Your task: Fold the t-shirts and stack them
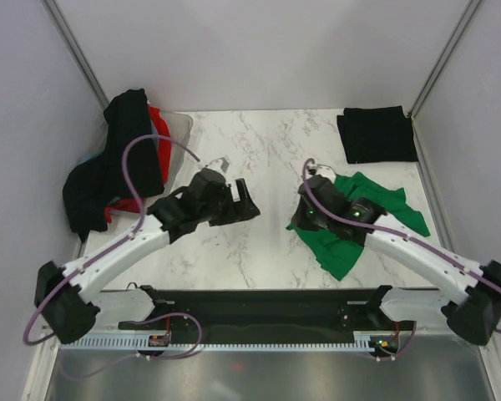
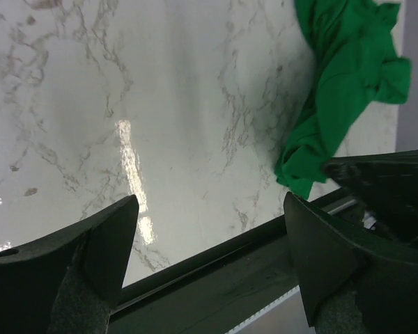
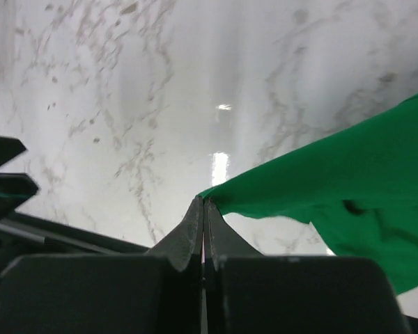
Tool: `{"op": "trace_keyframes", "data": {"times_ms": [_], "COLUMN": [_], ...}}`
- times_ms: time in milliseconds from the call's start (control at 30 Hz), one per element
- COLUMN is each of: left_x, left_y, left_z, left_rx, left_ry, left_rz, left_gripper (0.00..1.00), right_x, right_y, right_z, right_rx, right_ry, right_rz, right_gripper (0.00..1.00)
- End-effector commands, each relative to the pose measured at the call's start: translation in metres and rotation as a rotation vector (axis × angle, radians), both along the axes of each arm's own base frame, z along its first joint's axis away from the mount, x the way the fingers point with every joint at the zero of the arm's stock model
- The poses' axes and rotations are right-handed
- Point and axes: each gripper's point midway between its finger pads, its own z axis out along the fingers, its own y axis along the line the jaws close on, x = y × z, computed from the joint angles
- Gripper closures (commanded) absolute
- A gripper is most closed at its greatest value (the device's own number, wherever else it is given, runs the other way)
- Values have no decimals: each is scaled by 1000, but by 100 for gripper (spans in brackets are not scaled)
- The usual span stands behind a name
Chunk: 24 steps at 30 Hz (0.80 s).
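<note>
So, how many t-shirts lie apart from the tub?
2: a crumpled green t-shirt at near right, and a folded black t-shirt in the far right corner; that black stack may hide more.

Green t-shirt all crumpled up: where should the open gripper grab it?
Probably the loose near corner of the bright green fabric t-shirt, from its left over the marble table: that tip pokes toward the open left gripper, and the right gripper pinches another edge.
</note>
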Motion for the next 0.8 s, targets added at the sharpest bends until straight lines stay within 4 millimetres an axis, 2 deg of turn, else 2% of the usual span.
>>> {"op": "trace_keyframes", "data": {"times_ms": [0, 33, 67, 100, 133, 167, 200, 233, 267, 300, 333, 367, 433, 500, 533, 567, 600, 633, 667, 700, 733, 767], "left_x": [-12, -17, -21, -23, -26, -30, -31, -32, -33, -37, -37, -39, -42, -43, -43, -44, -44, -45, -45, -44, -44, -44], "left_y": [51, 60, 69, 76, 89, 97, 105, 112, 122, 129, 134, 140, 147, 152, 156, 157, 159, 160, 161, 161, 161, 160], "left_z": [12, 6, 6, 7, 14, 15, 18, 25, 35, 36, 45, 50, 60, 68, 72, 74, 74, 73, 71, 69, 65, 63], "left_rx": [49, 54, 59, 60, 52, 59, 61, 57, 48, 63, 55, 56, 60, 67, 74, 75, 78, 84, 84, 85, 92, 86], "left_ry": [-60, -53, -52, -63, -97, -101, -116, -136, -175, -177, -195, -215, -227, -246, -253, -258, -259, -259, -256, -251, -241, -232], "left_rz": [94, 111, 136, 155, 193, 210, 230, 250, 278, 290, 305, 321, 335, 349, 357, 362, 365, 370, 377, 379, 383, 388], "left_gripper": [8, 8, 8, 8, 8, 8, 8, 8, 8, 8, 8, 8, 8, 8, 8, 8, 8, 8, 8, 8, 8, 8], "right_x": [17, 21, 21, 22, 21, 27, 29, 32, 34, 36, 46, 47, 50, 61, 55, 64, 62, 49, 54, 51, 37, 40], "right_y": [73, 91, 113, 126, 143, 155, 160, 168, 171, 166, 155, 142, 115, 87, 64, 51, 39, 13, 6, -5, -25, -29], "right_z": [72, 65, 102, 116, 110, 163, 180, 185, 207, 258, 269, 309, 335, 337, 349, 328, 323, 335, 300, 290, 292, 247], "right_rx": [151, 123, 163, 169, 123, 172, 177, 161, 176, 220, 179, 219, 196, 172, 197, 144, 134, 170, 106, 96, 136, 66], "right_ry": [-164, -145, -205, -223, -202, -295, -322, -325, -370, -474, -510, -589, -662, -673, -694, -665, -663, -694, -644, -636, -646, -579], "right_rz": [94, 124, 180, 216, 256, 283, 300, 317, 330, 327, 267, 222, 153, 74, 41, 7, -13, -58, -75, -97, -130, -137], "right_gripper": [100, 100, 100, 100, 100, 100, 100, 100, 100, 100, 100, 100, 100, 100, 100, 100, 100, 100, 100, 100, 100, 100]}}
